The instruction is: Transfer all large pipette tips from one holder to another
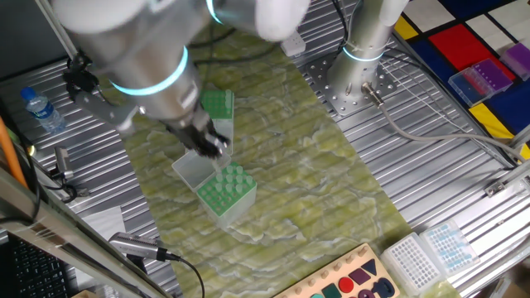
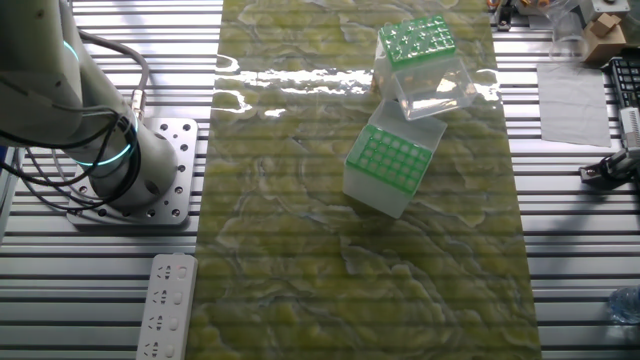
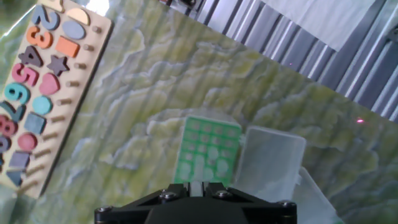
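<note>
Two green-topped holders on the tabletop (image 2: 300, 250), far one (image 2: 418, 42) w/ large pipette tips (image 2: 425, 35), near one (image 2: 388, 160) has tips too, so prob under way imo; gripper (image 1: 211, 145) above them, jaws nearly shut.

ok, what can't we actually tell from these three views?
- Hand open or shut, from the fixed views alone: in one fixed view the arm covers it and it is blurred; only the hand view shows it, nearly shut; the other fixed view leaves it out.
- Large pipette tips: too small and blurred to count in the far green rack.
- Far rack: partly behind the arm in one fixed view.
- Number puzzle board: cut off by the left edge in the hand view.
</note>
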